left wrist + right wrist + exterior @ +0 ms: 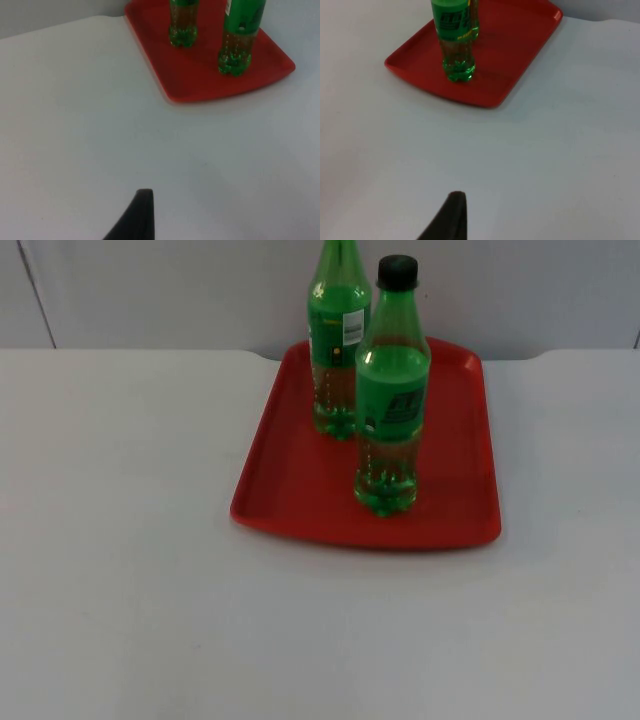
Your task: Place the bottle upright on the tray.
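- Nearest me is bare white table top [120, 620], matte and smooth, with nothing on it on this side of the tray.
- The left gripper [137, 220] hangs over that open stretch, well apart from the tray; one black fingertip is all I can make out, so I cannot tell whether it is spread or pressed together. It looks to be waiting.
- The right gripper [447, 220] is likewise held back over the table on the other side, holding nothing that I can see, and I cannot tell its spread either.
- Next comes the red tray [290, 500], a glossy plastic rectangle with rounded corners and a low raised lip, which would stop a base from sliding off.
- On it stands the near green bottle [390, 410], upright on its lobed base, clear green plastic with a label band and a black cap, set toward the tray's front.
- Just behind it stands the far green bottle [335, 340], also upright, close to the grey partition wall [150, 290].
- I judge the placing done, both arms drawn clear so nothing gets knocked.
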Tool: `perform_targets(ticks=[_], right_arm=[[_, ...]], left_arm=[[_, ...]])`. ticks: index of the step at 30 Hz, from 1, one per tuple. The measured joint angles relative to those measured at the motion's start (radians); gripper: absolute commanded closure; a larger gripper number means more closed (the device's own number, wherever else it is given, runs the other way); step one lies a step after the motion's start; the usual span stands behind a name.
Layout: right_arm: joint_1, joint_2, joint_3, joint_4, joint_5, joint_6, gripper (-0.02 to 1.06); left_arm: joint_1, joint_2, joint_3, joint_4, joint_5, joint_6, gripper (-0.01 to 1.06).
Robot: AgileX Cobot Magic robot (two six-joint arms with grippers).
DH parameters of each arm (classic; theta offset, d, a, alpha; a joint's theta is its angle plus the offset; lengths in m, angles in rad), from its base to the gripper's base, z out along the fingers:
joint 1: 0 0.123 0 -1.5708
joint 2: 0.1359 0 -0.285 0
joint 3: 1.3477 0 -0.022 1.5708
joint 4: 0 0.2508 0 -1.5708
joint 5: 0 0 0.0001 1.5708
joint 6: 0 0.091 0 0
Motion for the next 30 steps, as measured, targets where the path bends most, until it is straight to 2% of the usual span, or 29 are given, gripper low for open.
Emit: perform_targets(ticks=[9, 13, 17, 18, 22, 27, 30], right_arm=[[0.0, 0.0, 0.0, 0.0, 0.0, 0.0, -0.01], [0.0, 0.0, 0.0, 0.0, 0.0, 0.0, -0.01], [0.0, 0.0, 0.0, 0.0, 0.0, 0.0, -0.01], [0.0, 0.0, 0.0, 0.0, 0.0, 0.0, -0.01], [0.0, 0.0, 0.0, 0.0, 0.0, 0.0, -0.01], [0.0, 0.0, 0.0, 0.0, 0.0, 0.0, -0.01], [0.0, 0.0, 0.0, 0.0, 0.0, 0.0, -0.01]], left_arm=[[0.01, 0.0, 0.0, 0.0, 0.0, 0.0, 0.0], [0.075, 0.0, 0.0, 0.0, 0.0, 0.0, 0.0], [0.195, 0.0, 0.0, 0.0, 0.0, 0.0, 0.0], [0.195, 0.0, 0.0, 0.0, 0.0, 0.0, 0.0], [0.306, 0.0, 0.0, 0.0, 0.0, 0.0, 0.0], [0.388, 0.0, 0.0, 0.0, 0.0, 0.0, 0.0], [0.404, 0.0, 0.0, 0.0, 0.0, 0.0, 0.0]])
